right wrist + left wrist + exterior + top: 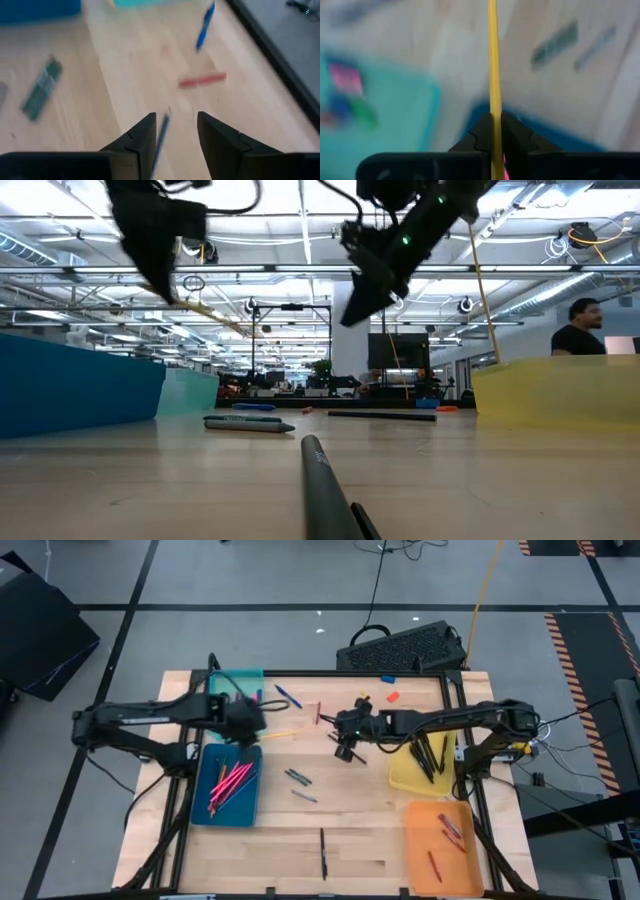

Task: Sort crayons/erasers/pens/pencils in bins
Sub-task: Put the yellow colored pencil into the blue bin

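Note:
My left gripper [250, 722] hangs over the gap between the teal bin [237, 688] and the dark blue bin [228, 783], shut on a long yellow pencil [282, 733]. Pink pencils lie in the dark blue bin. My right gripper [345, 743] is open, raised above the table's middle. A thin blue stick [160, 134] shows in the gap between its fingers, touching neither. A red crayon [202, 80] and a blue pen [205, 25] lie on the wood beyond it. The yellow bin [422, 762] holds black pens and the orange bin [437, 832] holds crayons. My left gripper pinches the yellow pencil near one end [493, 114] between its two fingers. The rest of the pencil [493, 55] sticks straight out ahead of the fingertips, toward the table's right. It is lifted clear of the table and slants slightly down [205, 310].
Two green crayons [297, 777] lie loose mid-table, and a black pen [323, 852] lies near the front edge. An orange piece [392, 695] and a small blue eraser [388, 679] sit at the far side. A black case lies beyond the table.

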You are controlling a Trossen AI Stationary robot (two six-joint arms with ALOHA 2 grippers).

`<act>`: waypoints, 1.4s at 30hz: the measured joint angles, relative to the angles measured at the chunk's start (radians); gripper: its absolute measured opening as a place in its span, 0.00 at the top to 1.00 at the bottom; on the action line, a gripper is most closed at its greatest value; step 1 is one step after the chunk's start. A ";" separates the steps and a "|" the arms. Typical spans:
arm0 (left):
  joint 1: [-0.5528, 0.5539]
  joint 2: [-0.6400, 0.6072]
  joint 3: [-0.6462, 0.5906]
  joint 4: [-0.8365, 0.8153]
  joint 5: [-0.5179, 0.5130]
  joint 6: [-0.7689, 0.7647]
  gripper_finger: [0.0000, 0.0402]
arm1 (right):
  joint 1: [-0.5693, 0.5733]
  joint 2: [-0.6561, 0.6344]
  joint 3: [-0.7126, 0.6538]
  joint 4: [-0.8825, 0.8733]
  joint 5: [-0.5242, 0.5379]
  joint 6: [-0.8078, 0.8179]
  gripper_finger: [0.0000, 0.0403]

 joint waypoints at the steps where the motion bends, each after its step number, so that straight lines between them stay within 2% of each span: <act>1: -0.022 -0.022 0.000 -0.064 0.003 -0.071 0.94 | 0.000 0.000 -0.020 0.000 0.000 0.002 0.65; 6: -0.210 -0.116 0.000 -0.318 0.026 -0.469 0.94 | 0.000 0.000 -0.149 0.071 0.002 0.008 0.66; 10: -0.434 -0.131 0.000 -0.333 -0.032 -0.766 0.94 | -0.003 0.001 -0.229 0.086 0.002 0.075 0.66; 16: -0.732 -0.043 0.000 -0.344 -0.150 -1.147 0.94 | -0.013 0.000 -0.281 0.088 0.002 0.164 0.61; 22: -0.923 0.080 0.000 -0.412 -0.150 -1.566 0.94 | -0.013 0.000 -0.300 0.089 0.004 0.165 0.54; 26: -0.958 0.152 -0.004 -0.418 -0.150 -1.725 0.94 | -0.013 0.000 -0.324 0.131 0.005 0.163 0.51; 30: -0.954 0.207 -0.033 -0.374 -0.148 -1.784 0.94 | -0.013 0.000 -0.333 0.210 0.002 0.170 0.48; 36: -0.925 0.229 -0.130 -0.254 -0.091 -1.898 0.92 | -0.013 0.000 -0.333 0.291 -0.001 0.156 0.46; 39: -0.905 0.229 -0.154 -0.199 -0.092 -1.870 0.84 | -0.008 0.019 -0.333 0.332 0.001 0.123 0.47; 42: -0.875 0.228 -0.155 -0.175 -0.086 -1.786 0.71 | -0.008 0.063 -0.334 0.395 -0.001 0.108 0.48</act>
